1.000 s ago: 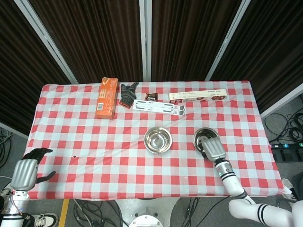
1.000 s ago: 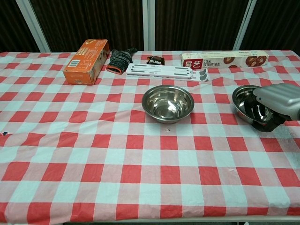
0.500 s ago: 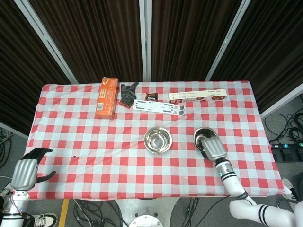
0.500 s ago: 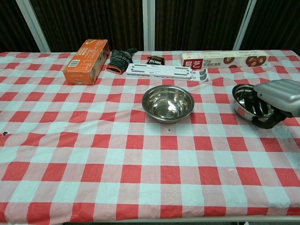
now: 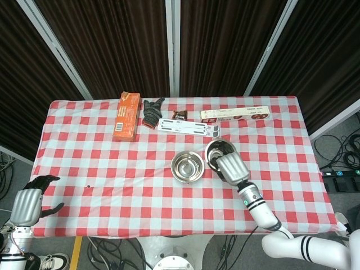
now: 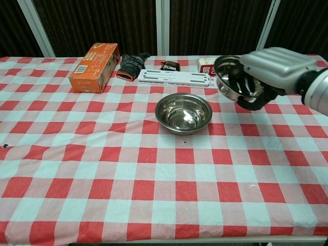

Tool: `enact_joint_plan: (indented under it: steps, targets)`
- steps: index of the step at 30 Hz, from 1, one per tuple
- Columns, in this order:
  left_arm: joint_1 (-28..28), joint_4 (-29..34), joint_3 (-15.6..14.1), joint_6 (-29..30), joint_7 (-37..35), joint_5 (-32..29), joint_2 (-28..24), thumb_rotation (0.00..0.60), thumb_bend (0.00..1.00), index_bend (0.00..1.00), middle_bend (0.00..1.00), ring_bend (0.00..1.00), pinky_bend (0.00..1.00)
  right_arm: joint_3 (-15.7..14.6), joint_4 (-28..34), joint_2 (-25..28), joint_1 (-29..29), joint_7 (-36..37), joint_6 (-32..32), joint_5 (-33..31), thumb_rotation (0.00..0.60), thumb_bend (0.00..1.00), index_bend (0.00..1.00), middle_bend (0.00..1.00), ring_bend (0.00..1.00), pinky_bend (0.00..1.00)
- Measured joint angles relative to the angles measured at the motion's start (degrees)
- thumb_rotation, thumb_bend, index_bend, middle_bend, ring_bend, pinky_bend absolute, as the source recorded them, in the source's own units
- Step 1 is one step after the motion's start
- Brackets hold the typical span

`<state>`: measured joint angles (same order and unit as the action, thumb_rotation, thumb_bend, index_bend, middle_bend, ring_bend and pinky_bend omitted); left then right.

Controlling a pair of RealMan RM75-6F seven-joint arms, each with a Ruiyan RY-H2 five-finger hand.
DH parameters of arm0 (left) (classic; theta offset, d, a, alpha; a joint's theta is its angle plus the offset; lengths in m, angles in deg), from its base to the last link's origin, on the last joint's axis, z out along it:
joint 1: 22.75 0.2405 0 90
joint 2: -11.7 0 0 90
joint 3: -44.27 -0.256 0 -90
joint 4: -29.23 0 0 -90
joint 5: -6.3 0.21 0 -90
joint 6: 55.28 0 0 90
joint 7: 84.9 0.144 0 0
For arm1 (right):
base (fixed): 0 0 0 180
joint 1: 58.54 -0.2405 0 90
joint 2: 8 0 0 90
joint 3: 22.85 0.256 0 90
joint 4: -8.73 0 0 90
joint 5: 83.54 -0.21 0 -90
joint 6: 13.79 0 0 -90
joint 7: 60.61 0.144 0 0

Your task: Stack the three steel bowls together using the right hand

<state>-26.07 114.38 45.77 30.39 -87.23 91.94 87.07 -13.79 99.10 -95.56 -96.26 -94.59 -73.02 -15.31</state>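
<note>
One steel bowl (image 5: 188,166) (image 6: 183,113) sits upright on the checked tablecloth near the table's middle. My right hand (image 5: 230,167) (image 6: 277,69) grips another steel bowl (image 5: 219,151) (image 6: 229,77) by its rim. That bowl hangs tilted in the air, above and to the right of the bowl on the table. Whether a further bowl is nested inside it I cannot tell. My left hand (image 5: 28,203) hangs off the table's front left corner, holding nothing, and shows only in the head view.
Along the back edge lie an orange carton (image 5: 126,115) (image 6: 94,66), a dark glove (image 5: 151,111) (image 6: 131,64), a white plastic strip (image 5: 188,126) (image 6: 183,78), a small dark packet (image 5: 179,115) (image 6: 170,65) and a long wrap box (image 5: 235,114) (image 6: 266,64).
My right hand has lifted its bowl off the cloth at the right and carried it left and up, toward the middle bowl. The left hand has barely moved.
</note>
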Motion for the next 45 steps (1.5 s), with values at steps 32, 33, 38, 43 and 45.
enact_joint_plan:
  steps: [32,33,38,43,45]
  targets:
    - [0.3,-1.1,0.2,0.2,-2.3,-0.2,-0.7,0.6,0.12,0.34,0.38,0.26,0.34,0.4,2.5,-0.2,-8.0,-0.4,7.0,-5.5,0.6,0.0,0.01,0.1,0.0,0.06]
    - [0.3,-0.9,0.3,0.3,-2.3,-0.1,-0.8,0.6,0.12,0.34,0.38,0.26,0.34,0.3,3.6,0.9,-7.7,-0.4,6.2,-5.2,0.6,0.0,0.01,0.1,0.0,0.05]
    - [0.1,-0.1,0.4,0.8,-2.0,0.5,-0.9,0.6,0.12,0.34,0.38,0.26,0.34,-1.0,9.5,7.3,-3.6,-1.8,-1.3,-3.9,0.6,0.0,0.01,0.09,0.0,0.03]
    - [-0.2,-0.2,0.2,0.9,-2.2,1.7,-0.5,0.6,0.12,0.34,0.38,0.26,0.34,-5.2,15.4,14.8,5.1,-2.5,-11.8,-2.8,0.6,0.0,0.01,0.07,0.0,0.0]
    - [-0.3,-0.2,-0.2,1.0,-2.2,2.6,-0.3,0.6,0.12,0.34,0.38,0.26,0.34,-7.4,16.7,17.1,8.9,-2.1,-15.5,-2.0,0.6,0.0,0.01,0.07,0.0,0.0]
